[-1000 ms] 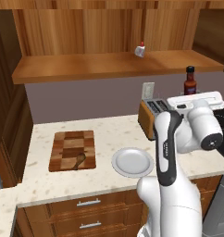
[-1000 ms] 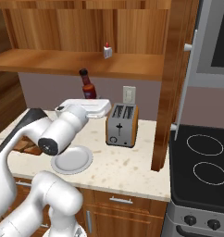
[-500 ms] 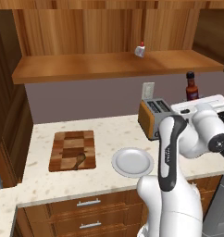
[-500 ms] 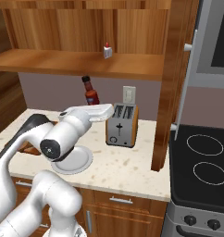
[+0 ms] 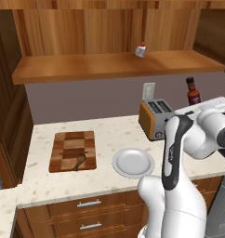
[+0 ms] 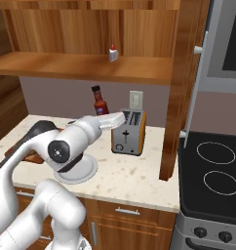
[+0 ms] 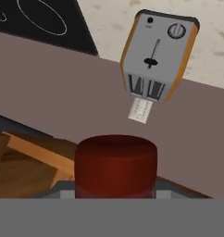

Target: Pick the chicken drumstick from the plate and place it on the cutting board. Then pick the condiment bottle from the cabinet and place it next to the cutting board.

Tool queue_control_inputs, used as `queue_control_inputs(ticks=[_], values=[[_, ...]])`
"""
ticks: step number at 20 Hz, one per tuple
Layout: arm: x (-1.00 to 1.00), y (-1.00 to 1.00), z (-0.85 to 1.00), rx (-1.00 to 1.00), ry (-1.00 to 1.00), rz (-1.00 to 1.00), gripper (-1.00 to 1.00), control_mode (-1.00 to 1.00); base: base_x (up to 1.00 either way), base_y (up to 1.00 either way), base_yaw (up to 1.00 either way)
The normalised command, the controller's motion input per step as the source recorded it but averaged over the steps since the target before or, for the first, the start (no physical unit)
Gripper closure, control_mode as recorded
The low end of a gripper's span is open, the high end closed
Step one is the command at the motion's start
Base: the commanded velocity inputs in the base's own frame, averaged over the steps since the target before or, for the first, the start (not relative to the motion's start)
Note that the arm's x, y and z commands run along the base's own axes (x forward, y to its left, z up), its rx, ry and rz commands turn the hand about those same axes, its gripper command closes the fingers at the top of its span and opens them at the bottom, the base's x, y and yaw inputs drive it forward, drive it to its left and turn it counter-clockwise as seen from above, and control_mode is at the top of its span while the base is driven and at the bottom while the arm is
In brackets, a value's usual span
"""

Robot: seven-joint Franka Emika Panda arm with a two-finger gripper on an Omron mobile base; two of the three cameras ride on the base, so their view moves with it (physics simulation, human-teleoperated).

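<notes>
The plate (image 5: pixel 133 162) is seen nearest the front edge of the worktop (image 5: pixel 49 186), bare, because the drumstick (image 5: pixel 78 161) is already laid on the cutting board (image 5: pixel 73 150) to its left; that half of the task is judged done. In front of the plate and above it, the white arm is bent, so that the bottle (image 6: pixel 100 101) is carried upright, clear of the worktop and out from under the shelf (image 6: pixel 66 66). The bottle's dark red base is shown close up in the hand view, seated between the finger tips at the bottom edge, so the gripper (image 7: pixel 115 193) is taken to be well open and clamped around the bottle's body. The bottle is held beside the toaster (image 5: pixel 154 118), well apart from the board, so a carry leftward is judged to remain. Farther back, a wall socket (image 6: pixel 135 98) is seen behind the toaster. On the shelf, a small white object with a red tip (image 5: pixel 141 50) is left untouched.
</notes>
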Motion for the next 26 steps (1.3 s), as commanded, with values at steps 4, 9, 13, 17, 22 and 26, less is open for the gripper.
queue_control_inputs(ticks=[4,9,13,17,22,26], values=[[-0.07,0.00,0.00,0.13,0.09,0.00,1.00,-1.00,0.00,0.00,0.00],[-0.09,0.00,-0.02,0.16,0.06,0.00,1.00,-1.00,0.00,0.00,0.00],[-0.09,0.00,-0.07,0.17,0.04,0.00,1.00,-1.00,0.00,0.00,0.00],[-0.15,0.00,-0.08,0.18,0.02,0.00,1.00,-1.00,0.00,0.00,0.00],[-0.20,0.00,-0.07,0.17,0.01,0.00,1.00,-1.00,0.00,0.00,0.00],[-0.25,0.00,-0.09,0.16,0.02,0.00,1.00,-1.00,0.00,0.00,0.00]])
